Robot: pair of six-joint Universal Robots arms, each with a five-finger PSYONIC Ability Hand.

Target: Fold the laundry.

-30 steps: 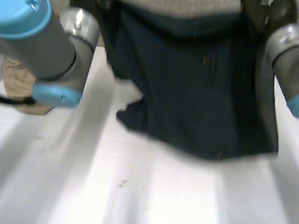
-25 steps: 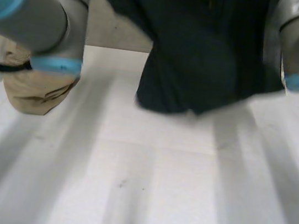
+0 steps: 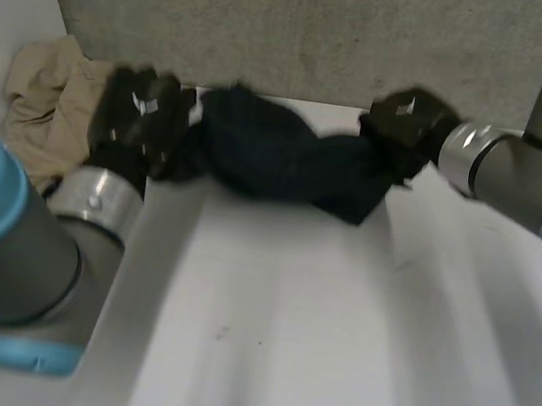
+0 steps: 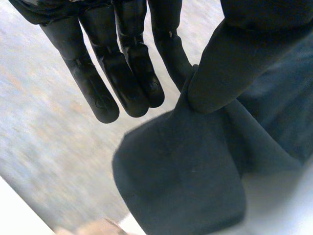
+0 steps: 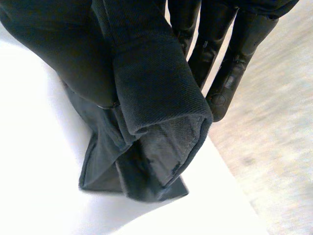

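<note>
We hold the dark garment strung between both hands at the far edge of the desk.
Our left hand pinches one end between thumb and straight fingers, and our right hand pinches the hemmed other end likewise. A beige cloth lies just beside the left hand.

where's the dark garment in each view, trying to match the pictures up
Head view: the dark garment strung between the left hand and right hand, near the white table's far edge.
Left wrist view: the dark garment pinched under the left hand's thumb, bunching past the fingertips.
Right wrist view: the dark garment held by the right hand, hemmed end hanging toward the table.
Shared landmark: the white table under the garment.
</note>
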